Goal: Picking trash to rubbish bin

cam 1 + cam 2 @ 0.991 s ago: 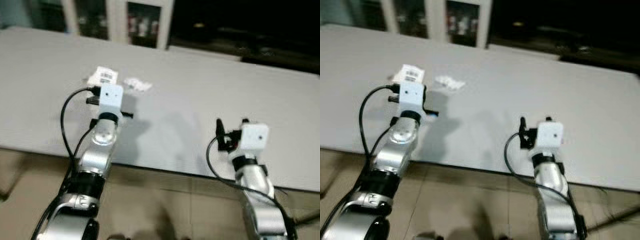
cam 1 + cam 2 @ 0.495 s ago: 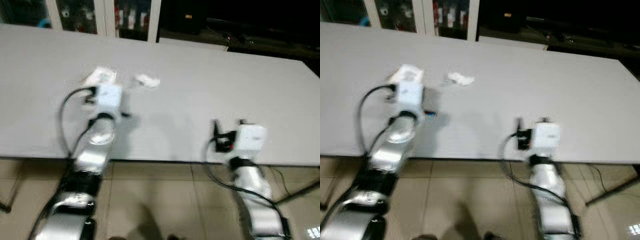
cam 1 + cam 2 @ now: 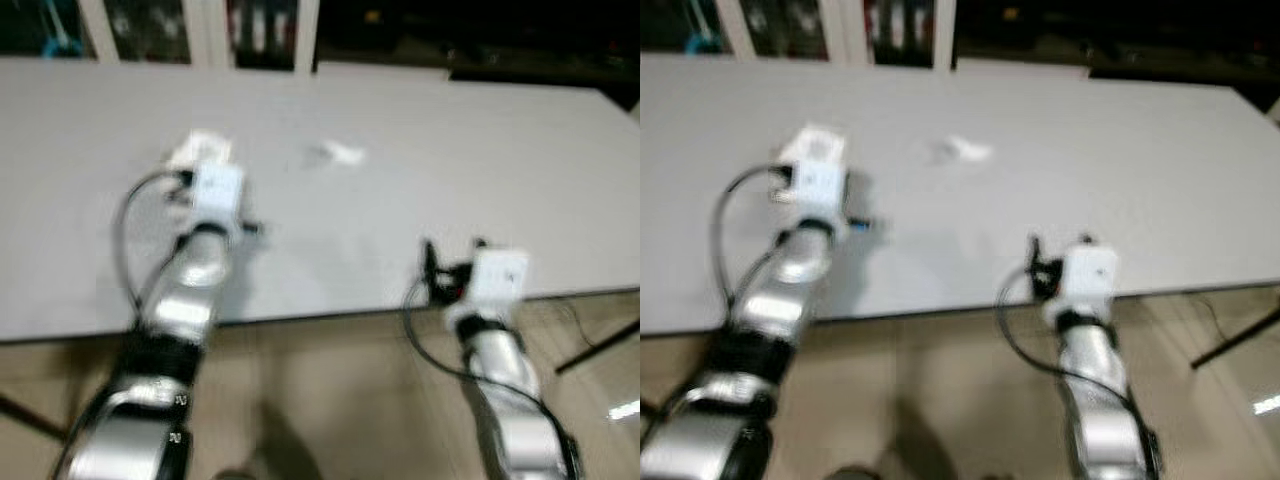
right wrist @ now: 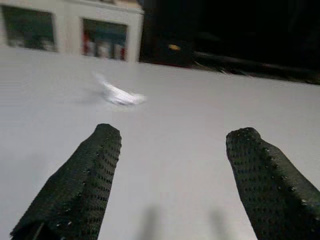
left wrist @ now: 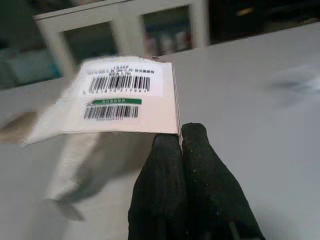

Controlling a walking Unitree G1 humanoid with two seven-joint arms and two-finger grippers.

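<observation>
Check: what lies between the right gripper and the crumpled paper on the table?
Bare table. In the right wrist view, the open right gripper faces the crumpled paper across grey tabletop.
</observation>
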